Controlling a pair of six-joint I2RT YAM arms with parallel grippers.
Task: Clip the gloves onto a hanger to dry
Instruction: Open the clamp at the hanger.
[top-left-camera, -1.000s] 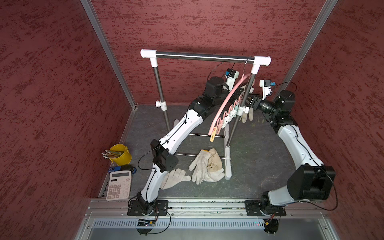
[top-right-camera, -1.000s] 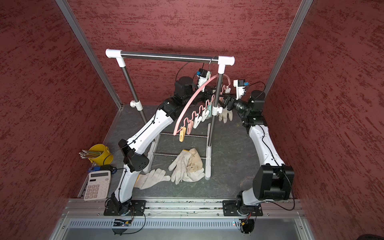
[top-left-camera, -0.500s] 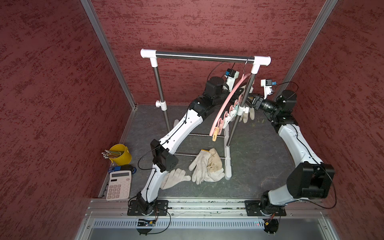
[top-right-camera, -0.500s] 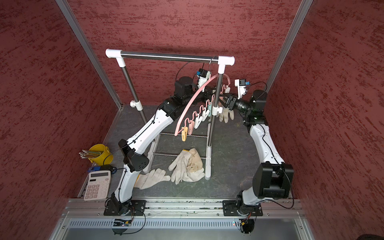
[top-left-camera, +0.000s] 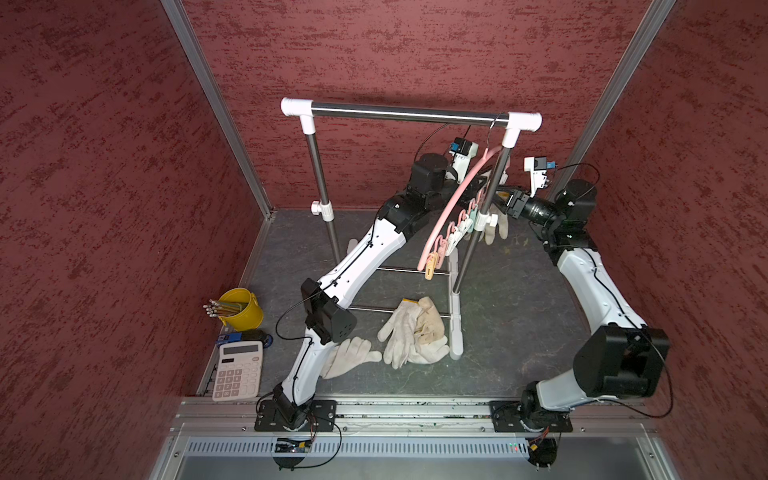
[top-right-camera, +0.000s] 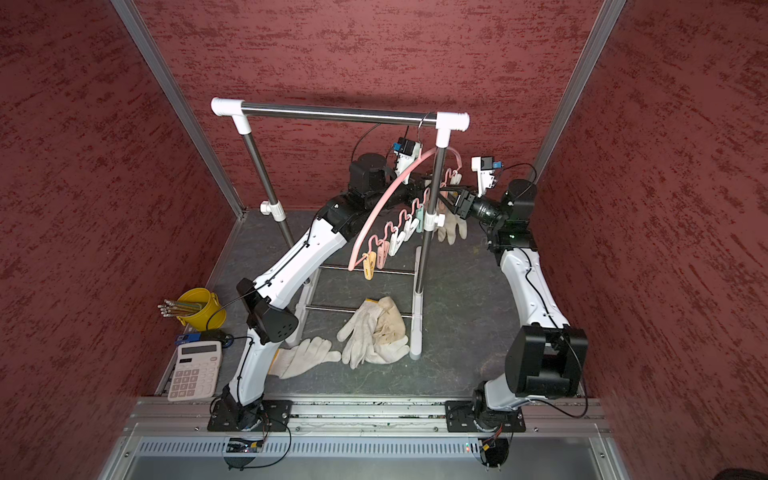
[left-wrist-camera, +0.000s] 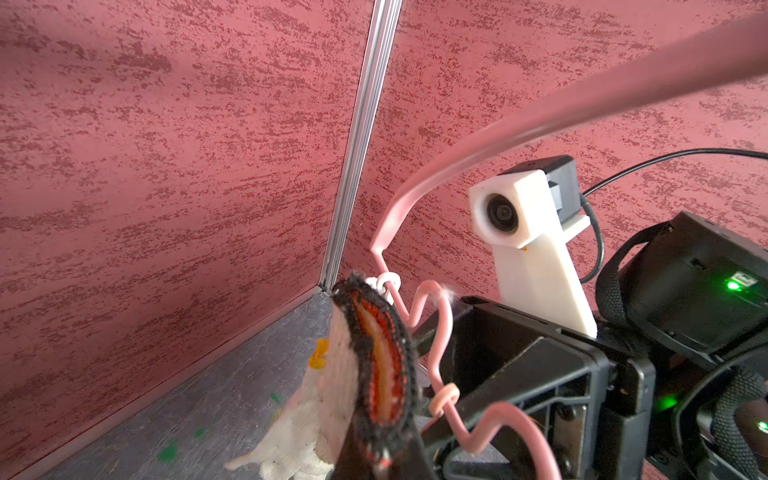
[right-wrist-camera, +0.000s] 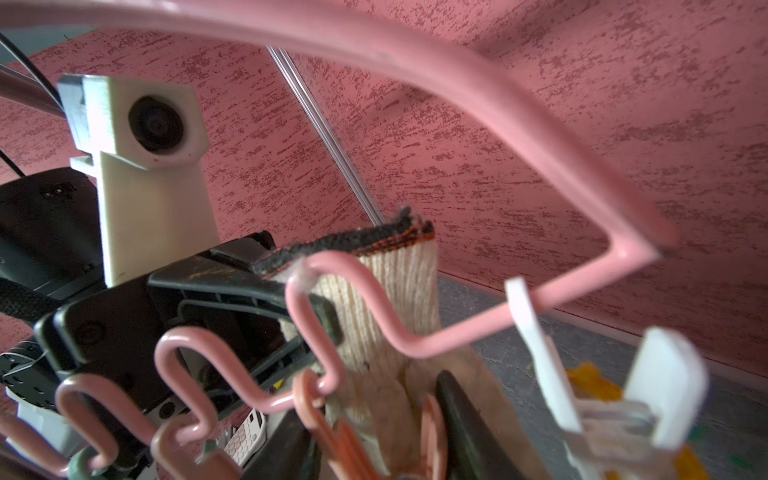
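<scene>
Brushed aluminium rail (top-left-camera: 415, 409) at the front carries both arm bases; behind it, on the mottled grey floor (top-left-camera: 498, 324), lies a soft pile of gloves (top-left-camera: 415, 332), knitted and off-white with one more beige, against the rack's foot; a single glove (top-left-camera: 353, 357) lies flat beside the left arm (top-left-camera: 365, 257), with a pale calculator (top-left-camera: 237, 370) and a yellow bucket (top-left-camera: 243, 309) further left; the white-shelled left arm slants up under the steel rack (top-left-camera: 399, 114), while the right arm (top-left-camera: 590, 282) bows outward at the elbow, and both wrists meet by the rack's right post; there the hanger (top-right-camera: 386, 195), a curved pink plastic bar with a wavy lower edge and dangling pastel clips (top-right-camera: 392, 245), hooks over the rail; the left gripper (right-wrist-camera: 320, 328) is clamped on the ribbed, black-and-orange-trimmed cuff of a hanging glove (right-wrist-camera: 399, 282), just behind that wavy edge; the right gripper (right-wrist-camera: 370, 403) has its jaws either side of a salmon clip (right-wrist-camera: 324, 419) at the glove; whether they press it I cannot tell
</scene>
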